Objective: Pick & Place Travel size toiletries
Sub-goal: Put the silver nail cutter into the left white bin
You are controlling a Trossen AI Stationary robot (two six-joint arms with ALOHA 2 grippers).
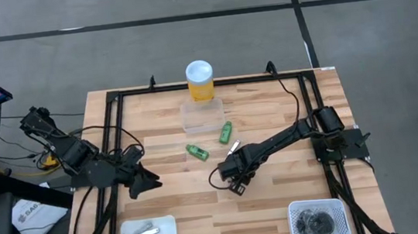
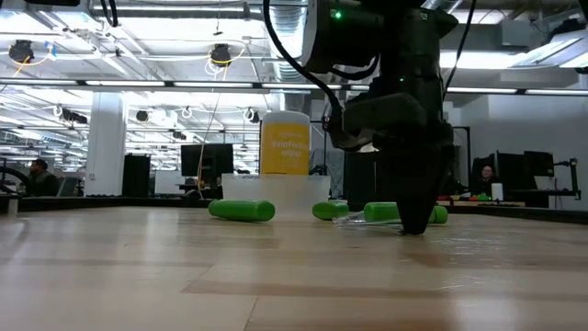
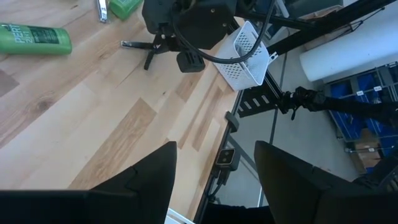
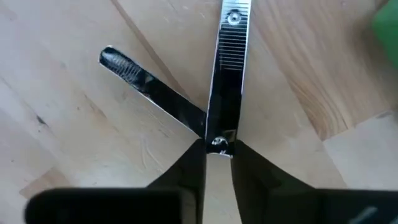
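Note:
A silvery metal clipper [image 4: 227, 74] lies on the wood in the middle of the table, its thin lever [image 4: 146, 81] swung out sideways. My right gripper [image 1: 235, 181] stands over it, pointing down, shut on its end. Three bright green tubes [image 1: 197, 152] [image 1: 226, 131] and a thin silvery piece [image 1: 235, 145] lie on the table just beyond it. My left gripper [image 1: 144, 184] waits open above the table's left part, touching nothing; its fingers [image 3: 149, 180] show wide apart in the left wrist view. My right gripper [image 4: 217, 154] pinches the clipper by its near end [image 4: 219, 142], at the joint where the lever branches off, between the two fingertips [image 4: 189, 168]. The fingers come from above, pointing down, in line with the clipper's body. The clipper lies flat on the table.
A clear box [image 1: 202, 114] and a tall yellow white-lidded cylinder [image 1: 200, 80] stand at the far middle. A white tray [image 1: 166, 229] with silvery pieces sits at the near left. A white basket [image 1: 317, 205] with dark round pieces sits at the near right. A black frame [image 1: 114, 103] rims the table.

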